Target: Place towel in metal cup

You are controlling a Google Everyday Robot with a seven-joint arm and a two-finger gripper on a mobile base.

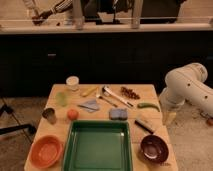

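Here's the wooden worktop, crowded from edge to edge, and off its right edge the big white robot arm bends down. The gripper hangs at the arm's lower end, just beside the right edge and touching none of the things on top; I cannot tell whether it is spread or closed. The largest item on the surface is the green tray, square against the near edge at the middle. The orange bowl sits in the near left corner and the dark bowl in the near right corner, one on either side of the tray. At the far left corner stands the white-lidded jar, with the pale green cup just nearer than it. The blue-grey pad lies at the middle of the worktop, just beyond the tray's far rim. Now the towel: it lies flat, left of the pad and toward the centre, with nothing holding it. The metal cup stands upright at the left edge, well apart from the towel. The orange ball sits between them, just beside the cup. A green pepper lies toward the right edge, and a white-handled utensil slants across the far middle.
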